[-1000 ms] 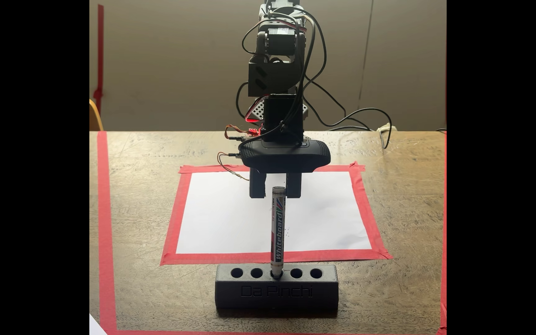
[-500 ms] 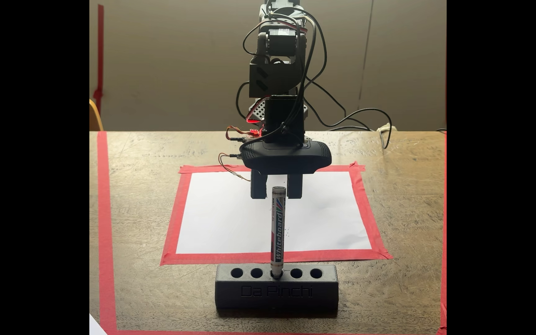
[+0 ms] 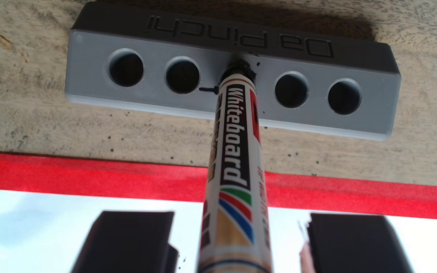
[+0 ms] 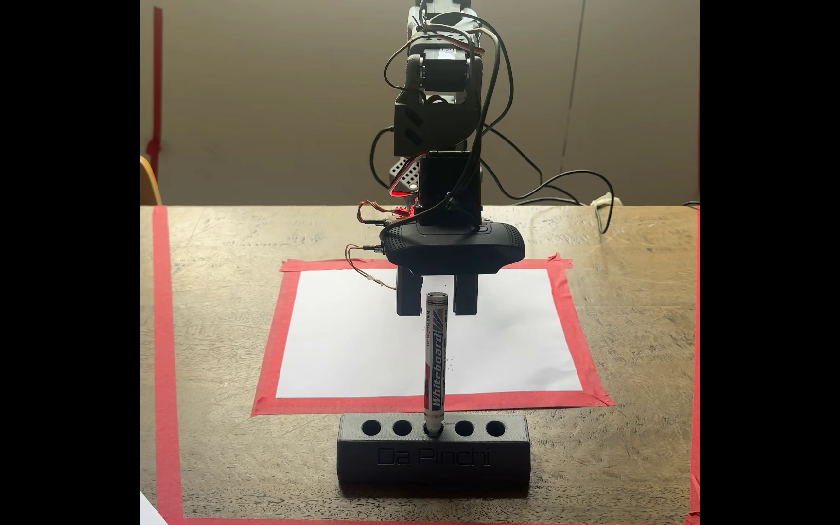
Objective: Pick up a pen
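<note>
holder [image 4: 433, 457], 1 dark block with 5 holes, carries 1 pen [image 4: 435, 353] upright in its middle hole. paper [image 4: 357, 343] framed by red tape [image 4: 276, 333] lies at its 12 o'clock. gripper [image 4: 438, 310] hangs open, fingers [image 3: 130, 241] at 9 and 3 o'clock of the pen's top, gripping nothing.

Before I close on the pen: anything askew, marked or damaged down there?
Ink smears ring the middle hole of the holder, with specks on the paper. The pen leans slightly; the gripper is open around its top.
</note>
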Robot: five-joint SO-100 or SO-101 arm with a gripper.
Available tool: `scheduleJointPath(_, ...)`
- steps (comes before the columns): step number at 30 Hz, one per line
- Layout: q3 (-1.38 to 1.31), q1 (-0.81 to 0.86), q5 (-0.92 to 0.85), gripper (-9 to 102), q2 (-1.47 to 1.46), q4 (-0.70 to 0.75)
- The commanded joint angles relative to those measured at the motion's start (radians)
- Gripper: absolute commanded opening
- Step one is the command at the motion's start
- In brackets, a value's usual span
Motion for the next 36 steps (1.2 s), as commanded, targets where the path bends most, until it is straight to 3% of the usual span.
scheduleJointPath(1, -0.009, 0.002, 0.006, 99, 0.017, -0.032)
scheduleJointPath(25, -0.02, 0.011, 0.005, 99, -0.014, -0.032)
scheduleJointPath(36, -0.021, 0.011, 0.005, 73, -0.008, -0.046)
